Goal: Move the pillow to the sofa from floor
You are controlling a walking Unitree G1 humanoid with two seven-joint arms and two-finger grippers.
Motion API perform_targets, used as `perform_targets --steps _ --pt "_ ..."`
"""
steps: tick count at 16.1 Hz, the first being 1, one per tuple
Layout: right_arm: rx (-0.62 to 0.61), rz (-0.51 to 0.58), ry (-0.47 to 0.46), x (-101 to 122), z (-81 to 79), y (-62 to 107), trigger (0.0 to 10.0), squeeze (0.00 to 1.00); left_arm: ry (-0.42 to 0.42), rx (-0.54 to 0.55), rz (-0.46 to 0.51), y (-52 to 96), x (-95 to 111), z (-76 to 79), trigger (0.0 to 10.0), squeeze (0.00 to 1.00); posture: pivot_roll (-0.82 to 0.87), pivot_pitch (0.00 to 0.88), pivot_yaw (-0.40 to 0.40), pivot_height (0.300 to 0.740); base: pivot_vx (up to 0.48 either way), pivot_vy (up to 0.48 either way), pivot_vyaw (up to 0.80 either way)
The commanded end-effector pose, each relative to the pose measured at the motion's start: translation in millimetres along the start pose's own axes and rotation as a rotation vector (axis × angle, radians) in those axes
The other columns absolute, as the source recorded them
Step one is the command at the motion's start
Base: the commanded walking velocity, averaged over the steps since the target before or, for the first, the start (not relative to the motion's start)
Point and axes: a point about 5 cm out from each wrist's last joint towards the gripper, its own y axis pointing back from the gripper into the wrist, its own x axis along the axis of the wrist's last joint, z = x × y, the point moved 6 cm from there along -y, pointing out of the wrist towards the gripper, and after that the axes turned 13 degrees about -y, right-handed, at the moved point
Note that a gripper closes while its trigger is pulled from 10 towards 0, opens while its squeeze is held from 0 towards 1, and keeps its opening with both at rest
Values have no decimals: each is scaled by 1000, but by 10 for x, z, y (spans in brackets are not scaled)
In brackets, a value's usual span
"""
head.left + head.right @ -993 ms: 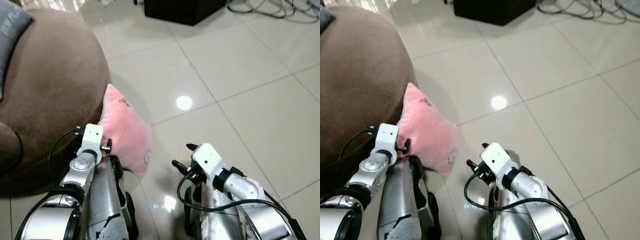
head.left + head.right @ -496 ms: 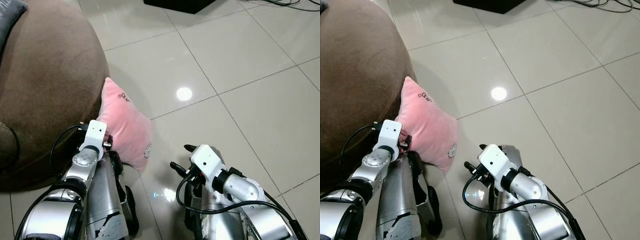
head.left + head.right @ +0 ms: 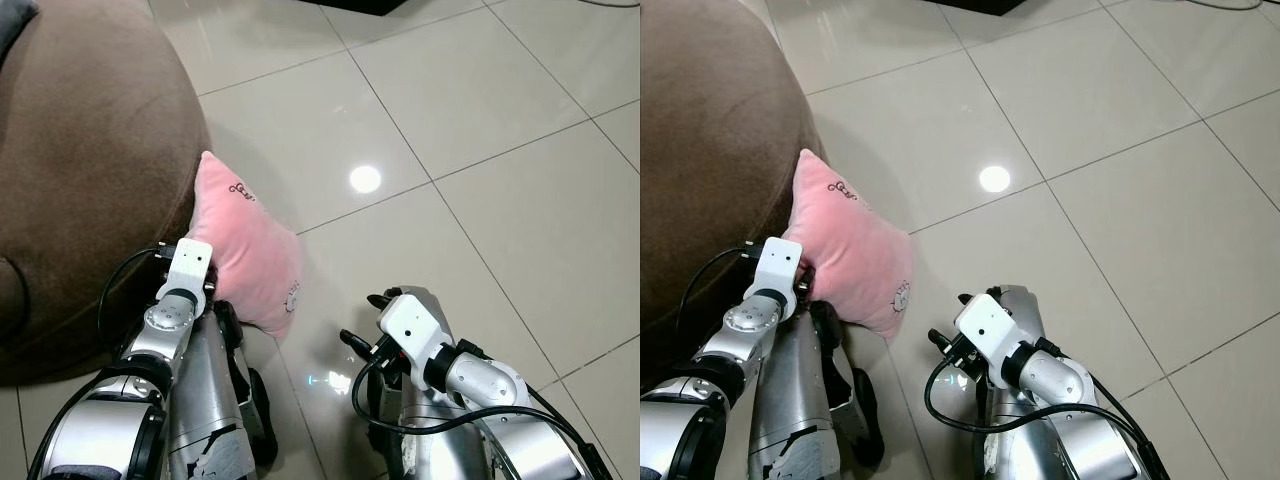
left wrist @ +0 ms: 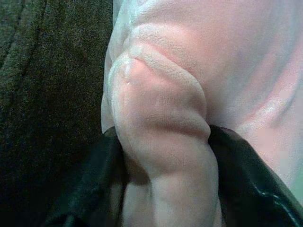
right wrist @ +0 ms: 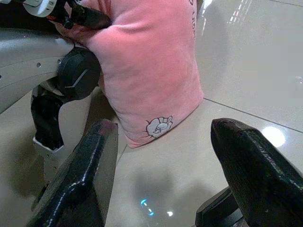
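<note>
A pink pillow (image 3: pixel 248 250) with a small white emblem leans against the brown sofa (image 3: pixel 90 150), its lower corner near the tiled floor. My left gripper (image 4: pixel 165 165) is shut on a bunched fold of the pillow (image 4: pixel 161 109), both black fingers (image 4: pixel 94 184) pressed into the plush. In the eye views the left wrist (image 3: pixel 182 285) sits at the pillow's near edge. My right gripper (image 5: pixel 165 175) is open, low over the floor just right of the pillow (image 5: pixel 147 71), nothing between its fingers.
The rounded brown sofa arm rises at the left. Glossy beige tiles (image 3: pixel 480 200) spread ahead and to the right, with a bright light reflection (image 3: pixel 365 179). My own arms and a black cable (image 3: pixel 400 420) crowd the bottom of the eye views.
The camera has tilted down, so the black box and cables at the top have mostly left the picture. The left gripper stays shut on the pillow; the right arm has barely shifted.
</note>
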Motion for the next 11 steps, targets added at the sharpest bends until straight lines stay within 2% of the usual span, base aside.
perform_targets --steps 1,11 --pt "28 -14 -2 -50 -67 11 10000 0 4 -21 -64 40 -204 53 0 0 -75 348 16 493 0 0 0" --pt "35 11 -8 -47 -83 -5 10000 0 30 -32 -55 34 -177 65 0 0 -74 329 13 493 0 0 0"
